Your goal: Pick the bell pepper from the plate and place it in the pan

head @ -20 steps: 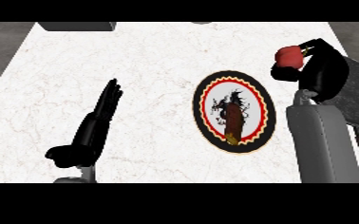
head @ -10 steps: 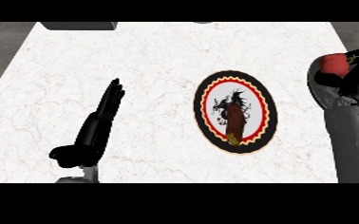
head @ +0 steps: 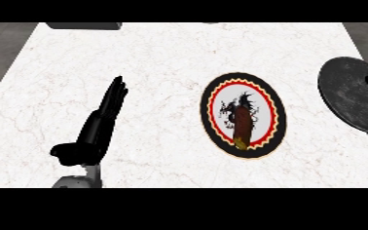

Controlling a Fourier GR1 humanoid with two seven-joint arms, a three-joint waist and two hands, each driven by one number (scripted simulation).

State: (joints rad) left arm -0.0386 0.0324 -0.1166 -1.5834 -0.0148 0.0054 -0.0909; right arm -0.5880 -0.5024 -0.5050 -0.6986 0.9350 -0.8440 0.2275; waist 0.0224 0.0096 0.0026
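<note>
One hand [head: 97, 126] shows, left, fingers straight and together; plate [head: 243, 115] bare, pepper unseen, so you likely release into right-edge pan [head: 348, 95].

Left hand [head: 97, 129]: you've got it at lower left, fingers straight, over the counter [head: 165, 58].
Plate [head: 243, 115]: middle right, patterned, dark figure painted inside.
Pan [head: 348, 93]: dark, cut by your right edge.

My left hand [head: 97, 126] rests open at the lower left, fingers straight and pointing away, thumb out to the side.
</note>
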